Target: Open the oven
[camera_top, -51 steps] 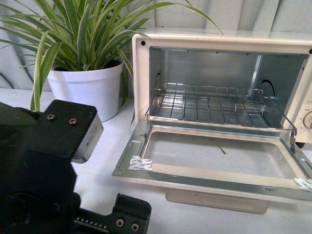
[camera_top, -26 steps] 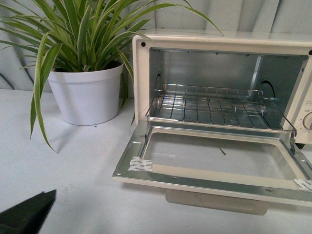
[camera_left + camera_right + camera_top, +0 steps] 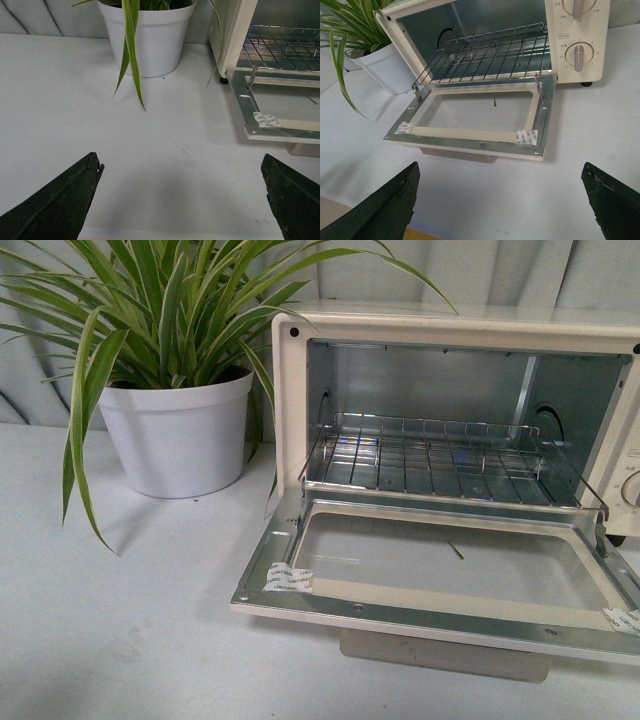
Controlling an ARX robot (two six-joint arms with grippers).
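Left gripper [image 3: 182,200] is hanging above bare white surface [image 3: 75,100] with its two dark fingers [image 3: 55,200] spread wide, gripping nothing. Right gripper [image 3: 500,200] is likewise splayed wide and empty, facing the oven [image 3: 290,400] from in front of the dropped door. Neither arm is showing in the front view.

Cream-white toaster oven is sitting toward the back right of the surface, running off the right edge of the front view. Its door [image 3: 440,570] is lying fully down, nearly flat, glass pane facing up inside a shiny metal frame, bar handle [image 3: 440,652] peeking out beneath the front edge. Wire rack [image 3: 430,455] is resting level inside the reflective metal cavity. Two knobs [image 3: 578,55] are showing on the control panel in the right wrist view. White stickers [image 3: 288,577] are clinging to the door frame near both front corners.

Striped-leaf plant in a white pot [image 3: 175,430] is standing just beside the oven at the back left, its leaves [image 3: 75,460] drooping down toward the surface.
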